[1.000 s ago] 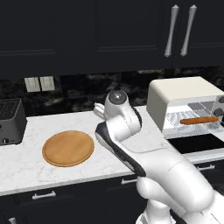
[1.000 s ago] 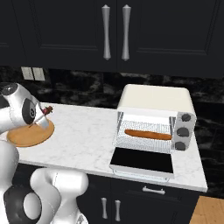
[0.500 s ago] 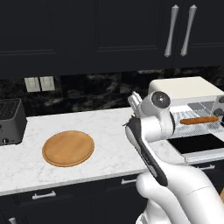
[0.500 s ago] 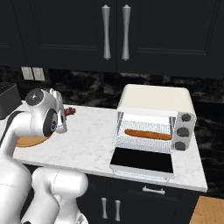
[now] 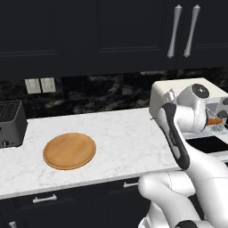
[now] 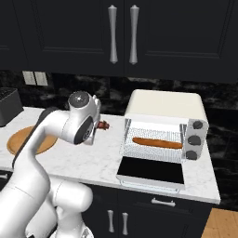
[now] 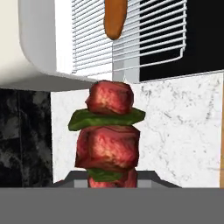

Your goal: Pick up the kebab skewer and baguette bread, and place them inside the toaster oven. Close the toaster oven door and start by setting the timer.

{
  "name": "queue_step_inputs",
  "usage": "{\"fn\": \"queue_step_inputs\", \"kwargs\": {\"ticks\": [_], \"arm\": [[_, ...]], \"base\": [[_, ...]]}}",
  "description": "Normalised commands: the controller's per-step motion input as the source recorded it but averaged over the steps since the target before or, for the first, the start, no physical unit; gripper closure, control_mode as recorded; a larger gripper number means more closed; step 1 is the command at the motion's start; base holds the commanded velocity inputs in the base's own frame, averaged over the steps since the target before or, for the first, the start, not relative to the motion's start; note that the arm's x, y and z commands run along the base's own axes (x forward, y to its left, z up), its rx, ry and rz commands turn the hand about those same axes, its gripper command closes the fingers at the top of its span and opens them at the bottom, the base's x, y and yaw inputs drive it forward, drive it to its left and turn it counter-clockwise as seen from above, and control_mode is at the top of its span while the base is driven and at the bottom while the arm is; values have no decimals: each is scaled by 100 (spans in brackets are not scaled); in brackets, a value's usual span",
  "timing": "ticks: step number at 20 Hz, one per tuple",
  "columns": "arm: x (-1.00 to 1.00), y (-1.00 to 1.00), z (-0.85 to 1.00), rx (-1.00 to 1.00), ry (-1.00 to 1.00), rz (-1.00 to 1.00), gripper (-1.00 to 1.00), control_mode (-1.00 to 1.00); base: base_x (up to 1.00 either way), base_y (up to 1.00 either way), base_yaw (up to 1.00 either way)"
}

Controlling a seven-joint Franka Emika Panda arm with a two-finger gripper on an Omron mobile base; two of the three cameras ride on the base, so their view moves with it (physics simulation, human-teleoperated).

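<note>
**Skewer carried toward open oven**

Above the white marble counter, a short kebab skewer of red meat chunks and green pepper slices is held pinched in the robot's two-finger gripper; in the right base view its dark red tip is seen beside the white arm, just left of the cream-white boxy toaster oven. The oven's dark glass door is folded down flat onto the counter. A long orange-brown baguette is laid across the wire rack inside. A round wooden board is left bare on the counter, near a dark grey slot toaster at the far left.
</note>
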Motion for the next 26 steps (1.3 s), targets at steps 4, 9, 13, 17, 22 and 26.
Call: {"fn": "queue_step_inputs", "kwargs": {"ticks": [4,9,13,17,22,26], "arm": [[0,-98,0,11,14,-22,100,-100],[0,-91,-6,0,16,-15,100,-100],[0,-76,-14,0,17,-7,100,-100],[0,-44,-27,0,4,-1,100,-100],[0,-23,-36,0,0,0,100,-100],[4,-24,-38,0,1,0,100,-100]], "base": [[0,0,0],[0,0,0],[0,0,0],[0,0,0],[0,0,0],[0,0,0]]}}
